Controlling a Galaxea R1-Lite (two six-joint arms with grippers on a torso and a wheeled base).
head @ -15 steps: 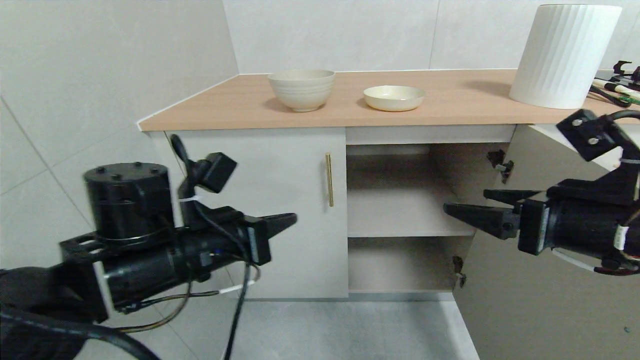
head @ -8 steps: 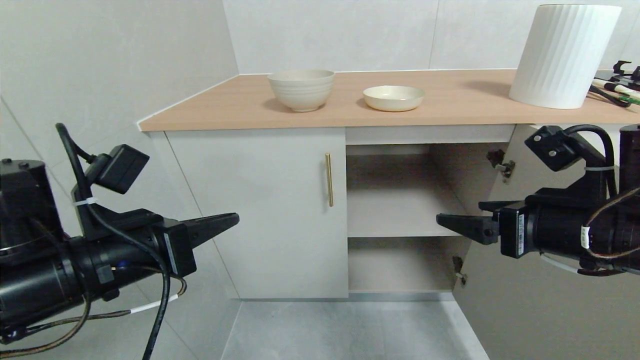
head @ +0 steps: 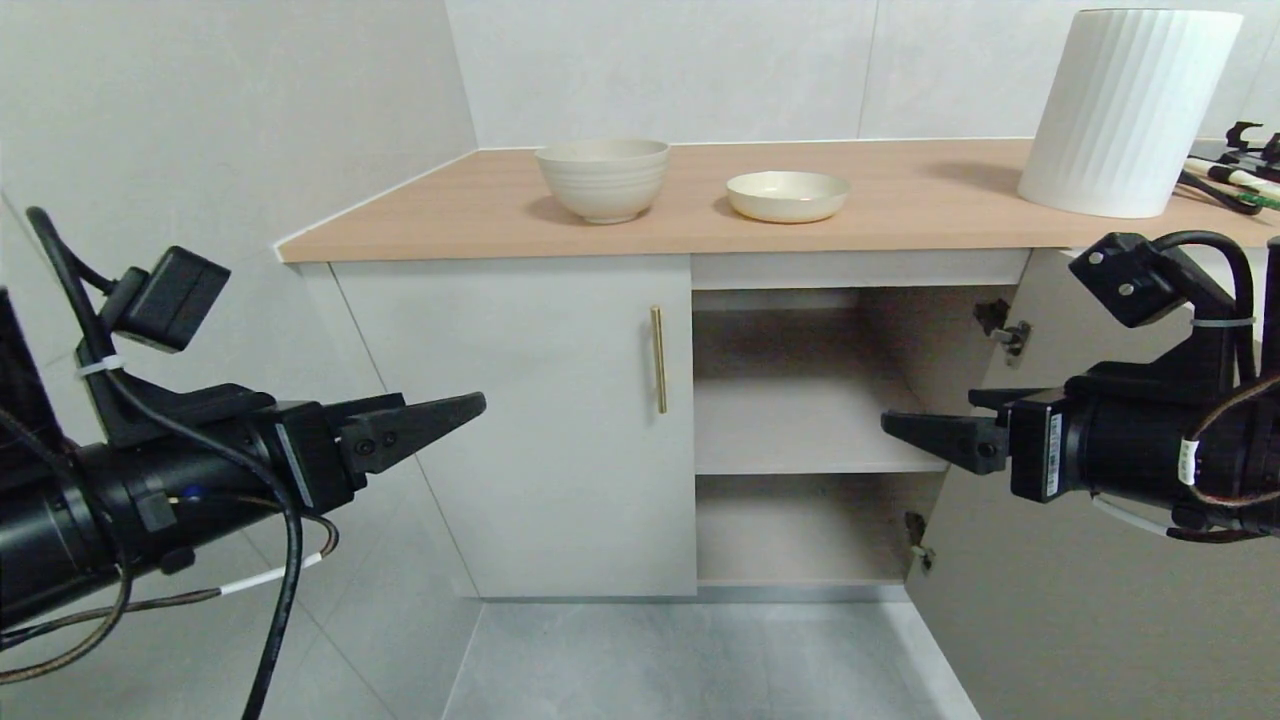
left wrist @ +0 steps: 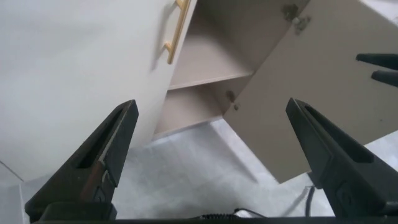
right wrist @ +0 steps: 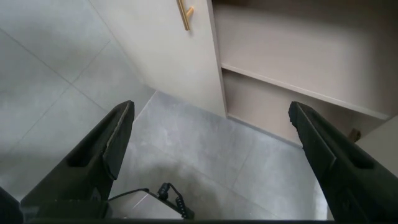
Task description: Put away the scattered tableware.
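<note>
Resting on the counter (head: 450, 215), the bowl (head: 603, 180) and shallow dish (head: 787, 195) sit above and beyond both grippers. Below, the left gripper (head: 450, 405) and right gripper (head: 930, 415) hang empty, fingers spread apart. Pinching one rim squarely from above should make the carry to the shelf (head: 790, 440) beside the right gripper safest.

wooden countertop (head: 930, 205) with deep bowl (head: 603, 178), shallow dish (head: 788, 195), white ribbed cylinder (head: 1135, 110), well apart

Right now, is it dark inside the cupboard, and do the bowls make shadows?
Head view: the cupboard is dimmer inside, darkest up top; the bowl and the dish each cast a soft shadow leftward on the bright countertop. Right wrist view: shade sits under the shelf.
</note>
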